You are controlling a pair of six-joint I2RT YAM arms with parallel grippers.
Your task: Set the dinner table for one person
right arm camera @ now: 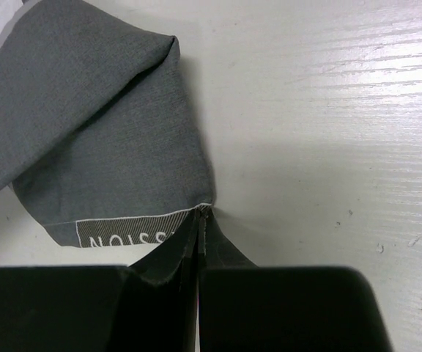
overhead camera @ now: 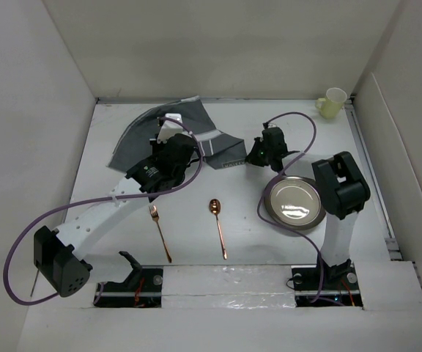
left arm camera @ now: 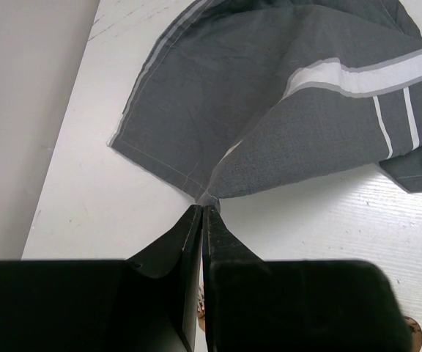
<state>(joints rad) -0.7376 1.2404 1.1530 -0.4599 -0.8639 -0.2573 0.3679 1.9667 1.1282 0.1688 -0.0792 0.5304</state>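
Now we are gripping placemat point(left arm camera: 269, 125), bunched at eleven o'clock on table point(overhead camera: 247, 242); left claw point(left arm camera: 202, 210), right claw point(right arm camera: 200, 214) each clenched on corner. Aiming for even, taut pull toward six o'clock.

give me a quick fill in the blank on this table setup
The left end effector and right end effector are both shut on the ____.
The copper spoon lies between the fork and the ____.
The yellow mug stands in the far ____ corner of the dinner table.
Missing words: placemat; plate; right.
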